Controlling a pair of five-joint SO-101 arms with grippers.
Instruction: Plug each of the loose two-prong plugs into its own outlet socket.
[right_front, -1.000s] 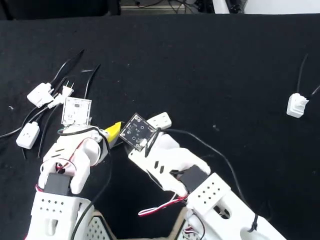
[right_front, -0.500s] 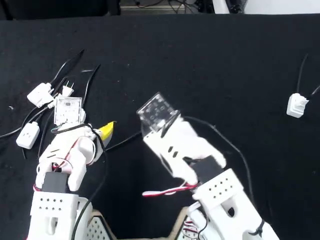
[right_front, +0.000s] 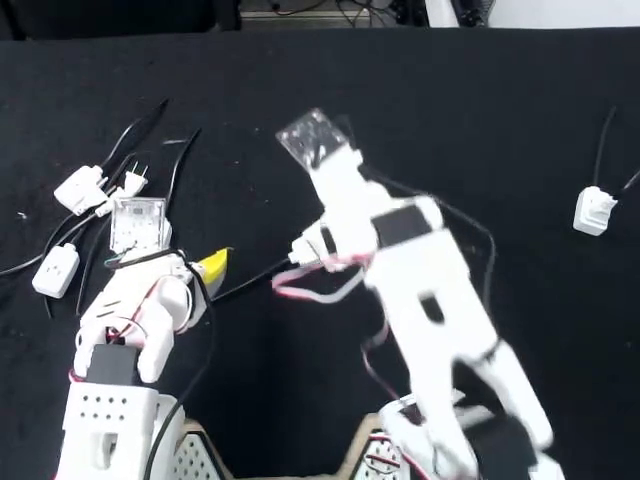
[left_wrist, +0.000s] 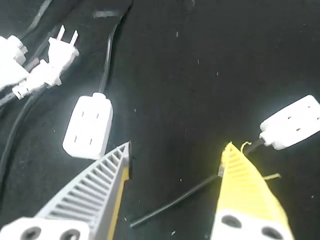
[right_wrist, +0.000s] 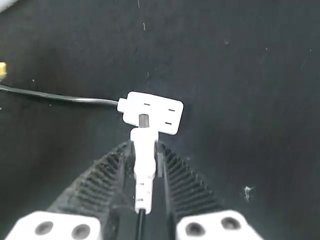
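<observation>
My right gripper (right_wrist: 144, 147) is shut on a white two-prong plug (right_wrist: 145, 160). The plug's front end is above a white outlet socket (right_wrist: 152, 112) that has a black cord. In the high view the right arm (right_front: 400, 250) stretches toward the far middle of the table. My left gripper (left_wrist: 177, 150) is open and holds nothing; its yellow finger (right_front: 213, 263) shows in the high view. Beyond and beside its fingers lie two white sockets (left_wrist: 89, 126) (left_wrist: 292, 122). A loose plug (left_wrist: 62, 45) with bare prongs lies farther off, also seen as the loose plug (right_front: 135, 180) at the far left.
Black cords (right_front: 150, 125) tangle around white sockets (right_front: 78, 188) (right_front: 56, 270) on the left of the black table (right_front: 480, 110). Another white socket (right_front: 595, 210) with a black cord sits alone near the right edge.
The right arm has swung away from beside the left arm and stretched toward the far middle of the table. The left arm has shifted only slightly.
</observation>
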